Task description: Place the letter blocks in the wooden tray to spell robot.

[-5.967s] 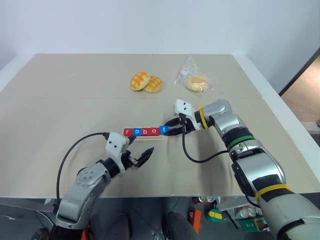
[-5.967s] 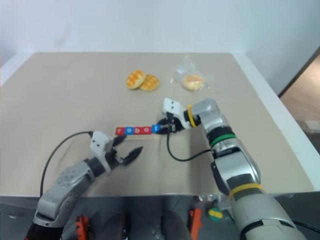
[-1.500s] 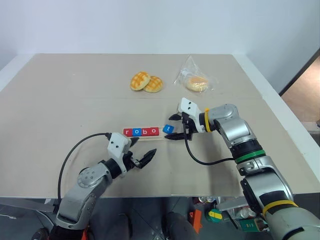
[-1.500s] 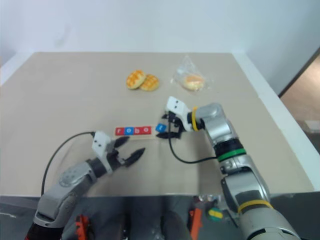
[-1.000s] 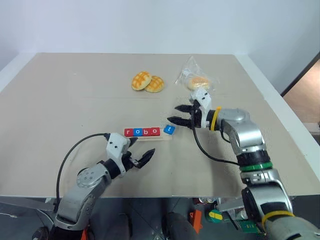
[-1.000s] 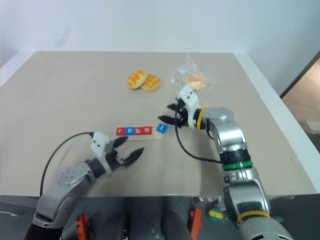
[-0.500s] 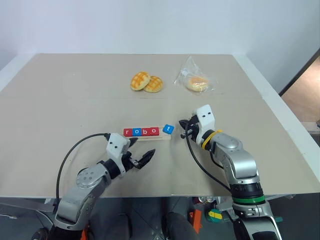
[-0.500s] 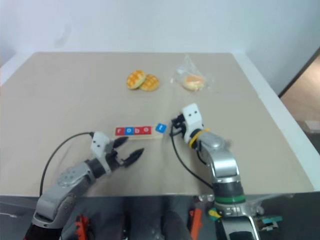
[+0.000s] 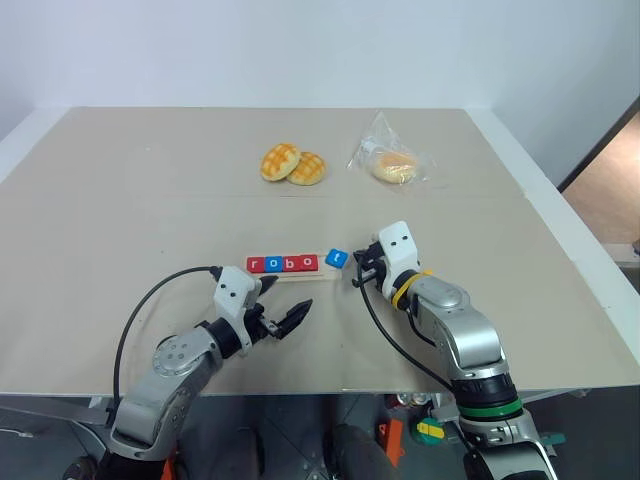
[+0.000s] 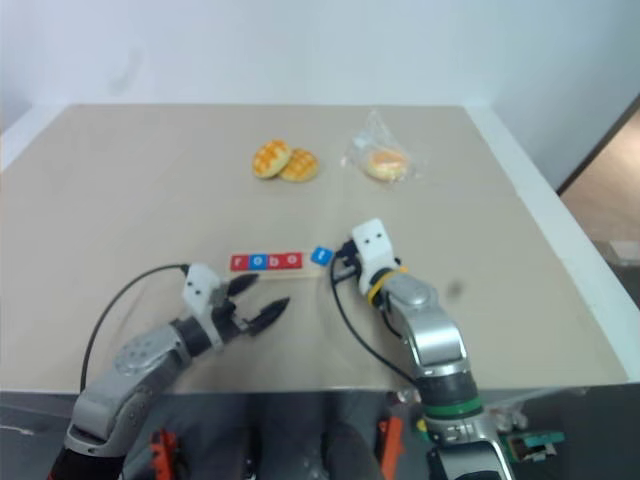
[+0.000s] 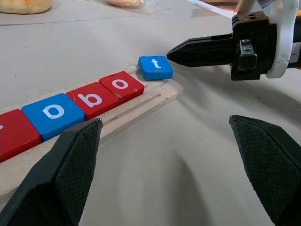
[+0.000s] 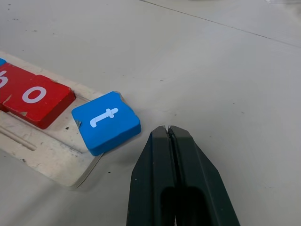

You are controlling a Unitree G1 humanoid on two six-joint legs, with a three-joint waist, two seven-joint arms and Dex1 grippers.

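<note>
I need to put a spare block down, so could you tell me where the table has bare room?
Bare table lies left of the wooden tray and between the tray and the buns. It is crowded at the tray's right end, where the shut right gripper points at the crooked t block.

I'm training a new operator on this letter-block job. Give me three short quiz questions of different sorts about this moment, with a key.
1. True or false: the blue t block sits square in line with the other blocks on the wooden tray.
2. Which gripper is shut: A) left gripper B) right gripper?
3. Fill in: the block next to the t block is red and shows the letter ___.

Key: 1. False, it lies skewed at the tray's end. 2. B. 3. o.
</note>
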